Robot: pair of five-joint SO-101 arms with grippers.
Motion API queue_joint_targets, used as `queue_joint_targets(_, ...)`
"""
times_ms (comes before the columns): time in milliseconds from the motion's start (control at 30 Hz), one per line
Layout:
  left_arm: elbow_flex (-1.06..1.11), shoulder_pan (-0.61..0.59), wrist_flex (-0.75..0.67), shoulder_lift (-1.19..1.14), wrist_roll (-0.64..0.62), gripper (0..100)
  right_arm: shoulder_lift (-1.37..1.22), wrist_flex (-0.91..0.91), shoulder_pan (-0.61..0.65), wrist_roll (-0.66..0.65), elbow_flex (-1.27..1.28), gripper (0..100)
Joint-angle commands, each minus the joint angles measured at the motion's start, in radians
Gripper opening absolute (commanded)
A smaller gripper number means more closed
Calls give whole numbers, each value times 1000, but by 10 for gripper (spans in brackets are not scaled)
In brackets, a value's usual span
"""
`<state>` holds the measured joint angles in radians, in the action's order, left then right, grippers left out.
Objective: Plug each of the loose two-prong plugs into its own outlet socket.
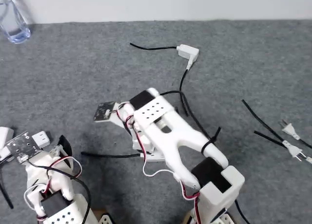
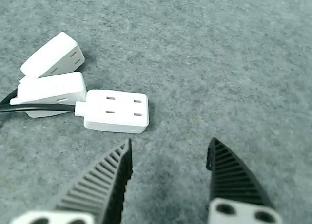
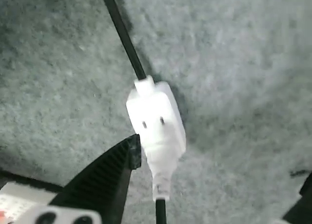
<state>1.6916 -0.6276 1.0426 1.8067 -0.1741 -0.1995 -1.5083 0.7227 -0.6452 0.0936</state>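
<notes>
grey felt tabletop (image 1: 73, 78): lying under both arms, with black cords trailing across it.
loose two-prong plugs (image 1: 291, 131): two are lying side by side at the right of the high view, well apart from both grippers, prongs bare.
free outlet sockets (image 2: 114, 111): three white blocks are sitting bunched together just ahead of the left gripper (image 2: 168, 158), only one with its slots facing up.
left gripper: hovering low over the felt with its fingers spread apart, gripping nothing.
right gripper (image 3: 219, 165): hanging over a white socket block (image 3: 155, 118), fingers spread wide, one ribbed finger (image 3: 105, 177) just beside it, not clamping.
socket block: seemingly carrying a plug in its end, a cord leaving each end.
mated pair (image 1: 187, 52): another plug and socket are lying joined at the far side of the table.
step in hand: by my reading, two pairings are looking done and the two plugs on the right are waiting.
next move: calling for the right arm to be closing on the joined socket block below it, while the left is steadying a free socket.
</notes>
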Motion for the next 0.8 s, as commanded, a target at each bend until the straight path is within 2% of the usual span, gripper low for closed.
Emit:
queue_joint_targets(0, -8, -3, 3, 11, 8, 242, 48, 67, 13, 3, 54, 479)
queue_joint_targets(233, -8, -2, 3, 11, 8, 242, 48, 166, 8, -3, 210, 479)
queue_joint_targets(433, -8, -2, 3, 11, 8, 242, 48, 260, -1, -95, 307, 471)
queue_joint_targets(533, -8, -2, 3, 11, 8, 242, 48, 311, -2, -127, 351, 344)
queue_joint_targets(667, -8, -2, 3, 11, 8, 242, 48, 357, -4, -133, 371, 0)
queue_joint_targets(733, -8, -2, 3, 11, 8, 242, 54, 346, -8, -133, 370, 57)
queue_joint_targets(767, -8, -2, 3, 11, 8, 242, 59, 343, -12, -133, 371, 54)
